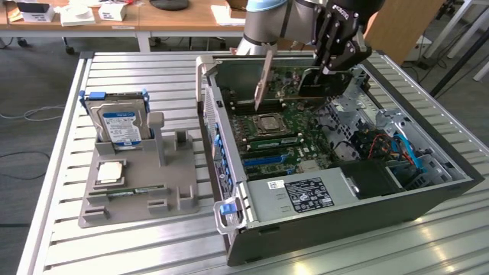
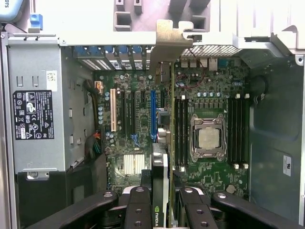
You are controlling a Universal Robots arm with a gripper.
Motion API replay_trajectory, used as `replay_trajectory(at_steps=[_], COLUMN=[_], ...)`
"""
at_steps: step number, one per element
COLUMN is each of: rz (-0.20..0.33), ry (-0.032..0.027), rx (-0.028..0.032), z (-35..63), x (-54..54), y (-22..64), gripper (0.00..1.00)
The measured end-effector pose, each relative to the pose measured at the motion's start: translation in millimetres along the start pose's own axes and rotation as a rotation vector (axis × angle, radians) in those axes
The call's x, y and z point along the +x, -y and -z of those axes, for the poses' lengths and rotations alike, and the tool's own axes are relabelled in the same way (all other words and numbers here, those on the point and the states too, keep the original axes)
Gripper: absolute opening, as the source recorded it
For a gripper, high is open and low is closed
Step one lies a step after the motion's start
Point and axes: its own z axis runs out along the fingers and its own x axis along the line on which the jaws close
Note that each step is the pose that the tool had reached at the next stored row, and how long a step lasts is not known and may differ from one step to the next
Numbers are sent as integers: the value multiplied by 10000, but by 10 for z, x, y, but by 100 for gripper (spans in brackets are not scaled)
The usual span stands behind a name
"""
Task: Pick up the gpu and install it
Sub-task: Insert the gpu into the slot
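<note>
- The end effector [image 2: 163, 202] is nearest to the wrist camera. Its black fingers [image 2: 138, 210] stand on both sides of the gpu [image 2: 161, 176] and are closed on it, so the card is gripped between them.
- In this view the gpu is seen from its edge. It is a thin dark card with a green logo near the fingers, and its pale bracket [image 2: 169, 40] is at the far end, beside the rear wall of the case [image 2: 276, 143].
- In the exterior view the end effector [image 1: 336, 66] is in the upper part of the frame, right of the centre. It holds the gpu [image 1: 317, 85] on its edge over the open case [image 1: 321, 240].
- The bracket [image 1: 264, 80] hangs down, a little tilted, over the board [image 1: 294, 152], close to the socket [image 1: 269, 121].
- Whether the lower edge of the gpu touches the board or a slot, I cannot tell.
- The power supply [image 1: 302, 195] with its black label sits in the near end of the case, low in the frame.
- On the exterior view's left, a grey holder [image 1: 134, 203] lies on the table [image 1: 114, 252], well apart from the gpu.
- A hard drive [image 1: 118, 123] with a blue label stands upright in this holder.
</note>
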Motion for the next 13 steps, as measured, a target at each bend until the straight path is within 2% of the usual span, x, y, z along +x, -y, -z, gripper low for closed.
replay_trajectory(at_steps=[13], rz=[-13], ry=[0], rx=[0], z=[-53], x=[-1], y=[0], gripper=[27])
